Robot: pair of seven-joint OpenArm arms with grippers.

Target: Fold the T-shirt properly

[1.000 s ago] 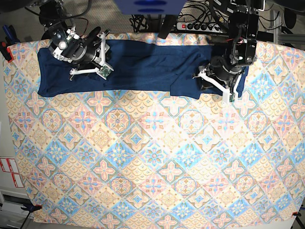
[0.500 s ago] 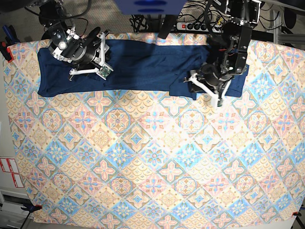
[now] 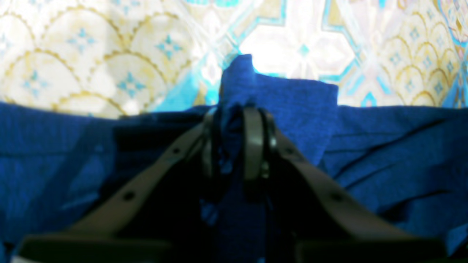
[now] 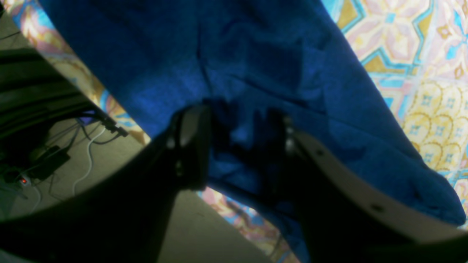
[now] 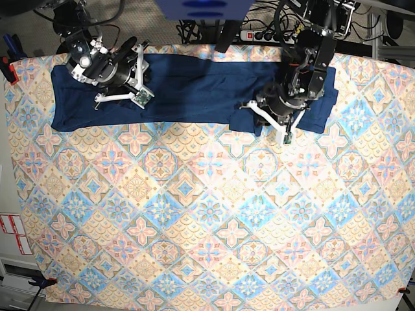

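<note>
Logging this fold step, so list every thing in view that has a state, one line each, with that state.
T-shirt: spread flat in a long band along the table's far edge, near hem pinched up.
Left gripper: shut on a bunched fold of the T-shirt's edge.
Right gripper: jaws apart over the cloth, gripping nothing.
Tablecloth: lying flat under it all.

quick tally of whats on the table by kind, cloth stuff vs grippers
T-shirt: 1
tablecloth: 1
grippers: 2, the left gripper pinching a fold of the shirt, the right gripper open over the shirt
total: 4
</note>
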